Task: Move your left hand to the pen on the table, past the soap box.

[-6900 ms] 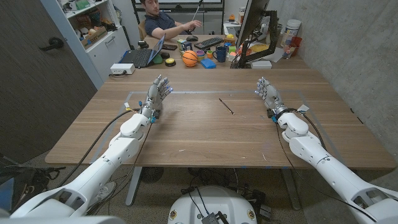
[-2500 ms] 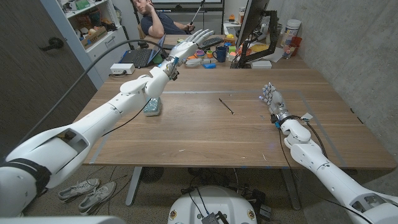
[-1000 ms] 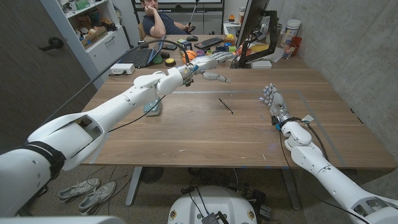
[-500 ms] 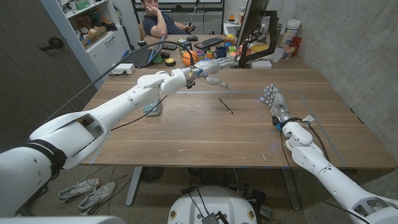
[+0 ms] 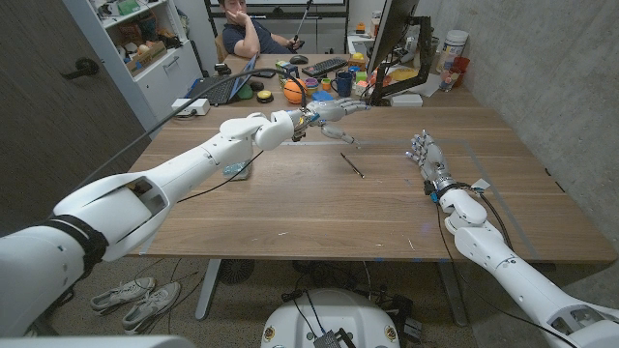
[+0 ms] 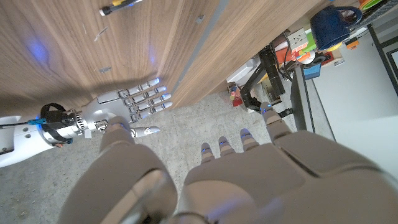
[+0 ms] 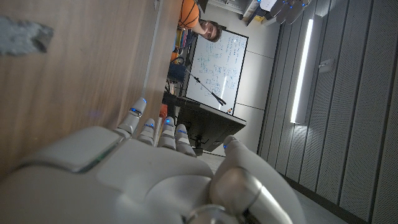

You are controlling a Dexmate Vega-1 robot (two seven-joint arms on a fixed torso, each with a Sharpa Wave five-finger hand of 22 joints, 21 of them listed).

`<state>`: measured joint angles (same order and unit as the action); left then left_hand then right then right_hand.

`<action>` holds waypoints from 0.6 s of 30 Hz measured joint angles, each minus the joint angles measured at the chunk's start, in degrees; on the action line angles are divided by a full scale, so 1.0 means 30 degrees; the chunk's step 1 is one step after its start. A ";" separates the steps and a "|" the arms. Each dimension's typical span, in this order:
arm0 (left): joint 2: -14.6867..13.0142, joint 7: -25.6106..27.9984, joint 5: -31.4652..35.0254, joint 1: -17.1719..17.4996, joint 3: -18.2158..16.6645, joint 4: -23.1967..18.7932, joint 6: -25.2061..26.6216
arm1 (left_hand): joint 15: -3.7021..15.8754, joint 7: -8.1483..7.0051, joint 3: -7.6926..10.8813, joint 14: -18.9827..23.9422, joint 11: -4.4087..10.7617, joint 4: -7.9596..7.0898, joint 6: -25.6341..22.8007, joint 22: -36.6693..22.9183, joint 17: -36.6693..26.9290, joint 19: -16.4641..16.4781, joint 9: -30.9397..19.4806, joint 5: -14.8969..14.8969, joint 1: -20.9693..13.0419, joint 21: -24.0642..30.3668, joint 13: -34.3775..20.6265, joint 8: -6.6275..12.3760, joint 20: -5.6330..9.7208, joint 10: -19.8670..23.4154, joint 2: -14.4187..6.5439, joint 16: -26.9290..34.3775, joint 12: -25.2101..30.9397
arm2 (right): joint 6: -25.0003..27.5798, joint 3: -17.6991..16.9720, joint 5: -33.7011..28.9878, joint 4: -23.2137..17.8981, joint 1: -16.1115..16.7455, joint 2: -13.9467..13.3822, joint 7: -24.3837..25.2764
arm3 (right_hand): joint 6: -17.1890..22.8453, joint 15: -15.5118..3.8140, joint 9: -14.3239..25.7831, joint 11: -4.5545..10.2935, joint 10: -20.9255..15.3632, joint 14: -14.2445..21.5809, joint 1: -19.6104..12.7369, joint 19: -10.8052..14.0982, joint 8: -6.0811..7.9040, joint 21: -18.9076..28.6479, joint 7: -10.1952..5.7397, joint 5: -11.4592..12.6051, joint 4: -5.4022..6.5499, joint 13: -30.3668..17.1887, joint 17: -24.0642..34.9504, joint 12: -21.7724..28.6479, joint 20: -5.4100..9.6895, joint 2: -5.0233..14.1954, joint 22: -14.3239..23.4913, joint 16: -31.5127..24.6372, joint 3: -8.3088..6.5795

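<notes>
Wooden table (image 5: pixel 319 208), office clutter beyond. Left hand (image 5: pixel 334 111), fingers spread and empty, hovers upper centre above pen (image 5: pixel 352 164). Soap box (image 5: pixel 235 169) centre-left, contents indiscernible. Right hand (image 5: pixel 424 155) spread, empty.

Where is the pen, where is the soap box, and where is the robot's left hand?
pen (image 5: pixel 352 164): head view, middle of its thin dark shaft.
soap box (image 5: pixel 235 170): head view, the part peeking out under the left arm.
left hand (image 5: pixel 332 110): head view, middle of the hand.
</notes>
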<state>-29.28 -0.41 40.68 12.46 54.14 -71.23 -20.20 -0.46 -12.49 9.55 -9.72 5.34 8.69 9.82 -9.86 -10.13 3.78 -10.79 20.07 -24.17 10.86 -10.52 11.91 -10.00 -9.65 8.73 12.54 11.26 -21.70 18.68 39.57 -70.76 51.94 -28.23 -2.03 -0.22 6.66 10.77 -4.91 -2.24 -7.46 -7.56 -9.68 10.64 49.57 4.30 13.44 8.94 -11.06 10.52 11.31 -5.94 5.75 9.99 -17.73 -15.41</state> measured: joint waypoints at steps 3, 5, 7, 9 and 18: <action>0.0143 -0.0143 -0.0193 -0.0101 0.0148 0.0352 -0.0178 | 0.0070 0.0000 0.0000 -0.0069 0.0107 0.0000 0.0000 0.0000 -0.0001 0.0162 0.0000 0.0127 -0.0101 0.0059 0.0000 0.0000 0.0161 -0.0107 -0.0101 0.0000 0.0000 | 0.0000 0.0000 0.0001 0.0023 -0.0019 0.0011 -0.0004 | 0.0001 0.0000 0.0000 0.0000 0.0000 -0.0001 0.0000 0.0000 0.0000 -0.0009 0.0000 0.0000 0.0000 0.0001 0.0000 0.0000 0.0000 0.0000 0.0000 0.0000 0.0000; 0.0220 -0.0244 -0.0340 -0.0149 0.0221 0.0542 -0.0317 | 0.0112 0.0000 -0.0009 -0.0071 0.0107 0.0010 0.0000 -0.0001 -0.0001 0.0239 0.0000 0.0130 -0.0209 0.0059 0.0000 0.0000 0.0238 -0.0107 -0.0012 0.0000 0.0000 | -0.0001 0.0000 0.0001 0.0034 -0.0029 0.0015 -0.0005 | 0.0001 -0.0001 0.0000 0.0000 0.0000 -0.0001 0.0000 0.0000 0.0000 -0.0074 0.0000 0.0000 0.0000 0.0001 0.0000 0.0000 0.0000 0.0000 0.0000 0.0000 0.0000; 0.0299 -0.0336 -0.0480 -0.0199 0.0293 0.0753 -0.0422 | 0.0197 0.0000 -0.0136 0.0014 0.0106 0.0027 0.0000 -0.0001 -0.0002 0.0309 0.0001 0.0130 -0.0276 0.0059 0.0000 0.0000 0.0308 -0.0107 -0.0078 -0.0001 0.0000 | -0.0001 0.0000 0.0002 0.0042 -0.0040 0.0023 -0.0005 | 0.0002 -0.0001 0.0000 0.0000 0.0000 -0.0001 -0.0001 0.0000 0.0000 -0.0073 0.0000 0.0000 0.0000 0.0001 0.0000 0.0000 0.0000 0.0000 0.0000 0.0000 0.0000; 0.0435 -0.0398 -0.0596 -0.0287 0.0412 0.1085 -0.0527 | 0.0233 -0.0001 -0.0136 0.0050 0.0117 0.0027 0.0000 -0.0002 -0.0002 0.0498 0.0000 0.0130 -0.0305 0.0131 0.0000 0.0000 0.0497 -0.0097 -0.0049 -0.0001 0.0000 | -0.0001 0.0005 0.0002 0.0047 -0.0047 0.0029 -0.0005 | 0.0001 -0.0001 0.0000 0.0000 0.0000 -0.0001 -0.0001 0.0000 0.0000 -0.0073 0.0000 0.0000 -0.0031 0.0001 0.0000 0.0000 0.0001 0.0000 0.0000 0.0000 0.0030; 0.0803 -0.0669 -0.1081 -0.0563 0.0793 0.2025 -0.1011 | 0.0798 0.0000 -0.0401 0.1047 0.0580 -0.0124 0.0000 -0.0003 -0.0003 0.0952 0.0001 0.0241 -0.0879 0.0131 0.0001 0.0175 0.0950 -0.0105 -0.0179 0.0151 0.0207 | 0.0003 0.0047 -0.0020 0.0085 -0.0100 0.0069 0.0007 | 0.0002 -0.0001 0.0000 0.0001 0.0000 -0.0001 -0.0001 0.0000 0.0000 -0.0148 0.0000 -0.0001 0.0024 0.0002 -0.0001 0.0000 0.0001 0.0000 0.0000 0.0000 0.0129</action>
<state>-26.88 -2.41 37.43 10.77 56.52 -65.16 -23.24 1.93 -12.49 8.34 -6.58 7.08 8.32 9.82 -9.87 -10.13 6.63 -10.79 20.79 -26.81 11.25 -10.52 12.44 -7.15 -9.97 8.20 12.99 11.88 -21.70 18.82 39.51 -70.51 51.64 -28.03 -2.01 -0.22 6.65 10.77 -4.91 -2.24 -7.46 -7.56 -9.68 10.64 49.13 4.30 13.44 9.01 -11.05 10.52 11.31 -5.94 5.75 9.99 -17.73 -15.03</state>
